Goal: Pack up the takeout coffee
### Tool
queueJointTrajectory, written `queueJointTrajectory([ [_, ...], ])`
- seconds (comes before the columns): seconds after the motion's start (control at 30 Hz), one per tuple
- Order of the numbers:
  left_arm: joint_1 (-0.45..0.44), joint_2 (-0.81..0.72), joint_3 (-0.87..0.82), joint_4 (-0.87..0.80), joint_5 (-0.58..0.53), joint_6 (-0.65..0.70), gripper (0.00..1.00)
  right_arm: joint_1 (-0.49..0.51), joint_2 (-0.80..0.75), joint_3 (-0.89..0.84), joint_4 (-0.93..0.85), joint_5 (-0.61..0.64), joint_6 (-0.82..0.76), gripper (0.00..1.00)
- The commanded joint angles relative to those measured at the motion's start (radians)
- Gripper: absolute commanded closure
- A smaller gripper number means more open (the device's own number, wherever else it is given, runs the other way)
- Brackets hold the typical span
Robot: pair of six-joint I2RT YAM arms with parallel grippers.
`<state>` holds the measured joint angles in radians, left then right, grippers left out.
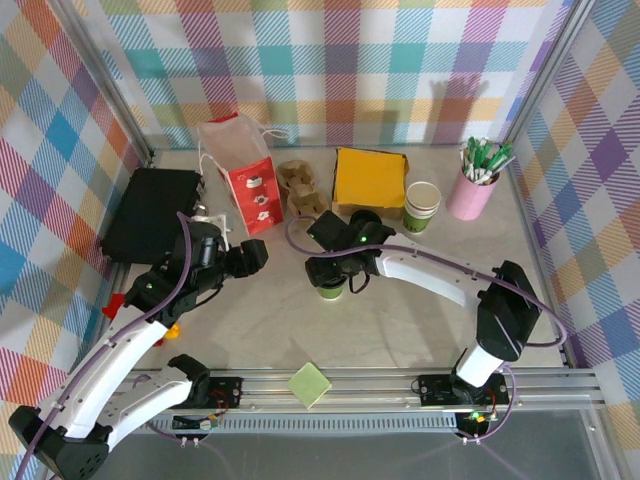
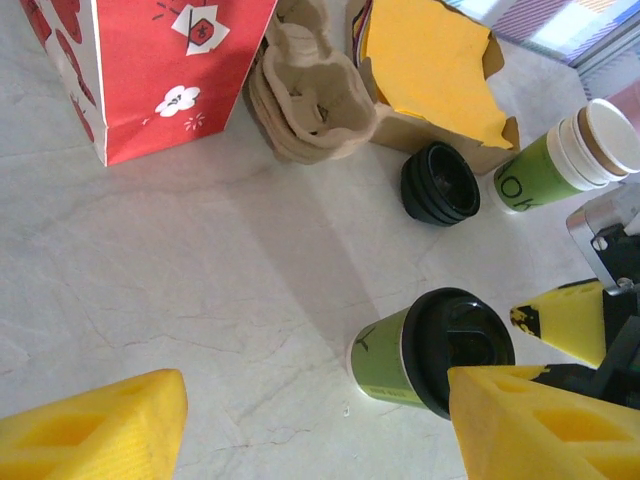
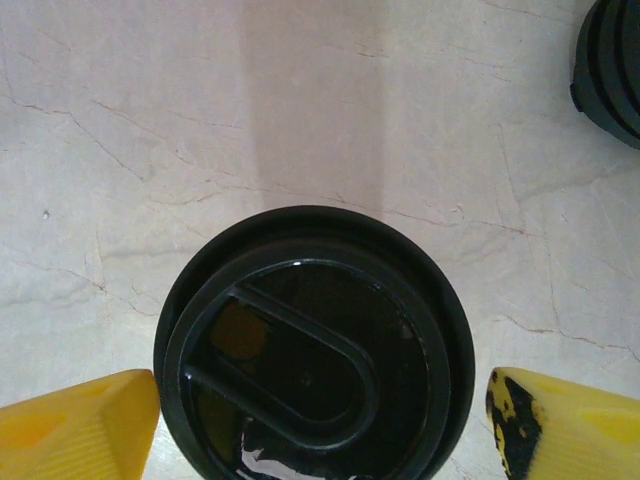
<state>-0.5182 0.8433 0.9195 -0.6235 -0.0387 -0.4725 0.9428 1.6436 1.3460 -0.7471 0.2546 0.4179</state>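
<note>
Nearest the rail, a flat pale-green square [image 1: 309,384] lies at the table's [image 1: 400,330] near edge, well short of the takeout coffee [image 1: 330,288]. Bare marble-veined tabletop runs between that square and the coffee, giving open room on the coffee's near side.

The takeout coffee stands upright near the table's middle, its long axis vertical and its lid facing straight up. It is a short green paper cup under a round, glossy black plastic lid with a raised rim and an oval recess.

The right gripper [image 3: 322,400] hangs over the coffee with its yellow fingers [image 3: 80,425] spread to either side of the lid. A sliver of table shows beside the right-hand finger, so it is not pinching.

The left gripper [image 2: 320,435] sits to the coffee's left, its blocky yellow fingers wide apart with only tabletop between them.

- **Just beyond the coffee:** a ribbed stack of black lids [image 2: 440,183].
- **Farther back, to its left:** a tall red paper bag [image 1: 248,175] and moulded pulp cup carriers [image 2: 310,100].
- **Behind the coffee:** a box of yellow sheets [image 1: 370,178].
- **Beyond and to its right:** stacked lidless green cups [image 1: 421,205] and a pink cup of pens [image 1: 472,185] near the far wall.
</note>
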Motion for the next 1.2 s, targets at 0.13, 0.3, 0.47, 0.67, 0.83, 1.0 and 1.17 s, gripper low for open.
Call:
queueJointTrajectory([
  [0.13, 0.007, -0.016, -0.017, -0.001, 0.006, 0.027, 0.30, 0.004, 0.036, 0.051, -0.035, 0.025, 0.015, 0.17],
  [0.3, 0.007, -0.015, -0.021, -0.004, 0.005, 0.027, 0.30, 0.004, 0.047, 0.051, -0.043, 0.019, 0.025, 0.19],
  [0.47, 0.007, -0.011, -0.023, 0.000, 0.008, 0.026, 0.30, 0.004, 0.055, 0.049, -0.050, 0.014, 0.033, 0.20],
  [0.67, 0.007, 0.000, -0.027, 0.002, 0.016, 0.027, 0.29, 0.004, 0.071, 0.061, -0.066, 0.006, 0.035, 0.23],
  [0.83, 0.007, 0.001, -0.033, 0.004, 0.014, 0.027, 0.28, 0.005, 0.090, 0.084, -0.100, 0.008, 0.034, 0.24],
  [1.0, 0.007, 0.006, -0.030, -0.001, 0.011, 0.027, 0.28, 0.005, 0.101, 0.106, -0.146, -0.003, 0.033, 0.23],
  [1.17, 0.007, 0.012, -0.030, -0.002, 0.009, 0.030, 0.27, 0.005, 0.108, 0.119, -0.167, -0.019, 0.028, 0.21],
])
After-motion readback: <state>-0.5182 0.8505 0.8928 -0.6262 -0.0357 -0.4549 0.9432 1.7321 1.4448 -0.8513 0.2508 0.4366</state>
